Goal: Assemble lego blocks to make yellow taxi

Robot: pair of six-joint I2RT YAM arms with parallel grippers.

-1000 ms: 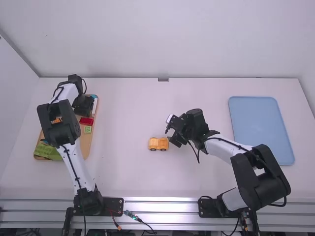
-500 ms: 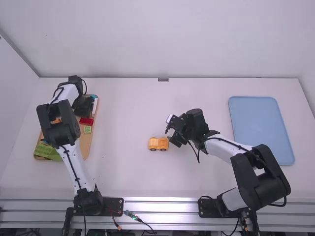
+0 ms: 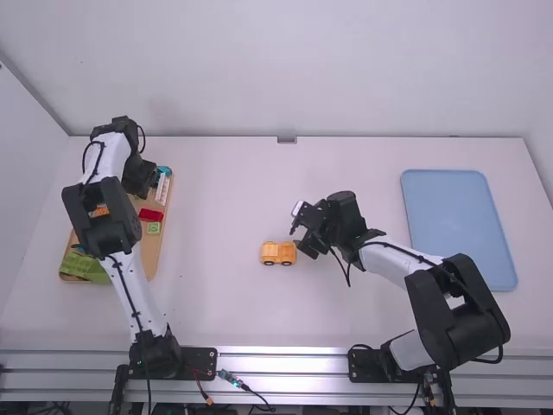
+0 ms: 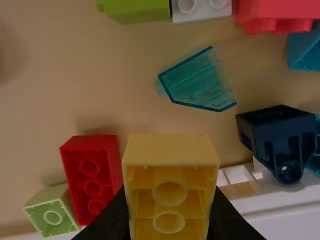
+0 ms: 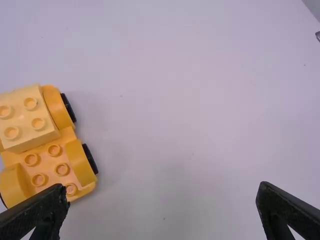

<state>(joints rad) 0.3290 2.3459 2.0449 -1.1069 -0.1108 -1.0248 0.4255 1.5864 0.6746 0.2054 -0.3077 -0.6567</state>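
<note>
My left gripper [image 3: 141, 177] is over the far end of the brick tray [image 3: 151, 259]. In the left wrist view, the left gripper [image 4: 167, 217] is shut on a yellow block [image 4: 170, 150], whose hollow underside shows. The yellow car base [image 3: 278, 252] stands on the table near the middle, beside the right gripper [image 3: 304, 233]. Seen from the right wrist, the car base [image 5: 50, 162] has black wheels and a paler yellow block [image 5: 27, 117] on one part; the right gripper [image 5: 162, 197] stands open, nothing between its fingers.
The tray holds a red block [image 4: 92, 175], a light green block [image 4: 51, 212], a clear teal piece [image 4: 197, 82], a dark blue block [image 4: 277, 140] and a large green piece [image 3: 82, 266]. A blue tray [image 3: 458, 225] lies at the right.
The left gripper has risen a little, uncovering more of the tray's white piece. The right arm and the car base have stayed still.
</note>
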